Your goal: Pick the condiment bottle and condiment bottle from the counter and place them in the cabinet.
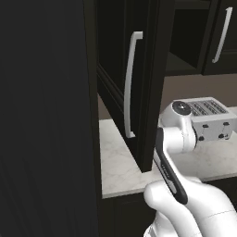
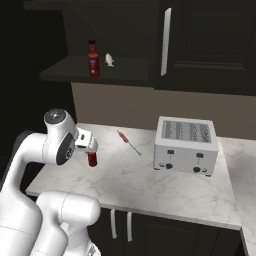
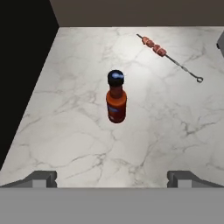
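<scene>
1. Cabinet [image 1: 148, 83] door hangs open at far left of counter [image 2: 150, 185]. If the arm lifts a bottle straight up it could clip the door edge or its pale handle [image 1: 131, 83].
2. Red bottle on the counter [image 3: 116, 97] stands upright near the left end, under the gripper [image 3: 112, 178]. Fingers are spread wide apart and hold nothing; bottle sits centred between them but farther on.
3. Risk: bottle is tall and narrow. An off-centre descent would let one fingertip hit the black cap and tip it; it could roll off the near edge.
4. In the right base view this bottle is partly hidden behind the hand, so exact clearance is hard to judge.
5. Another red bottle [image 2: 93, 60] already stands on the open cabinet shelf [image 2: 95, 75], with a small white object [image 2: 109, 60] just beside it, too small to identify. Crowding: placing a second bottle there could knock either.
6. Skewer [image 3: 168, 57] lies flat right of the bottle, well apart, not in the way.
7. Toaster [image 2: 186, 145] sits far right, well clear.
</scene>
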You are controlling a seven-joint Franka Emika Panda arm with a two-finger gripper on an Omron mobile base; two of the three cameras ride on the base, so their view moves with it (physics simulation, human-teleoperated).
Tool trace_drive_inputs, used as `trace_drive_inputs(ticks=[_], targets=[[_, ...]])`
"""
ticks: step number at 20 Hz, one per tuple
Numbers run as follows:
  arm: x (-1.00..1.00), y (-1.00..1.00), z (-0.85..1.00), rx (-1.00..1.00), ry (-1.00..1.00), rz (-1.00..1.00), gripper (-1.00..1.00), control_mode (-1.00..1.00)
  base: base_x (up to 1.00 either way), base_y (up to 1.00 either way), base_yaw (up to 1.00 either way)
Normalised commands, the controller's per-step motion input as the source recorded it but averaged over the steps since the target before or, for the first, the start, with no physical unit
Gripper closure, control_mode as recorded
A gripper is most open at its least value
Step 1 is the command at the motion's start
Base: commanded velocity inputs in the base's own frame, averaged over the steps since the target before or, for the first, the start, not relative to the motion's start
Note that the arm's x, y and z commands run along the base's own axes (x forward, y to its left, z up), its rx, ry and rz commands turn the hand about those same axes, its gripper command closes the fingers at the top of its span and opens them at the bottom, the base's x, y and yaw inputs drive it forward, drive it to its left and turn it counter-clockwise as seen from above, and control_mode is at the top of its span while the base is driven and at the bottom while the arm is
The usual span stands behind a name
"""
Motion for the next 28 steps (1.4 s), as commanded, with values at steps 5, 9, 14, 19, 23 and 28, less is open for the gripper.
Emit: trace_drive_inputs(ticks=[5, 9, 14, 19, 23, 28], targets=[[0.29, 0.01, -0.11, 0.00, 0.00, 0.00, -1.00, -1.00, 0.00, 0.00, 0.00], [0.27, 0.00, -0.19, 0.00, 0.00, 0.00, -1.00, -1.00, 0.00, 0.00, 0.00], [0.25, 0.00, -0.21, 0.00, 0.00, 0.00, -1.00, -1.00, 0.00, 0.00, 0.00], [0.28, 0.02, -0.19, 0.00, 0.00, 0.00, -1.00, -1.00, 0.00, 0.00, 0.00], [0.27, 0.03, -0.21, 0.00, 0.00, 0.00, -1.00, -1.00, 0.00, 0.00, 0.00], [0.27, 0.05, -0.19, 0.00, 0.00, 0.00, -1.00, -1.00, 0.00, 0.00, 0.00]])
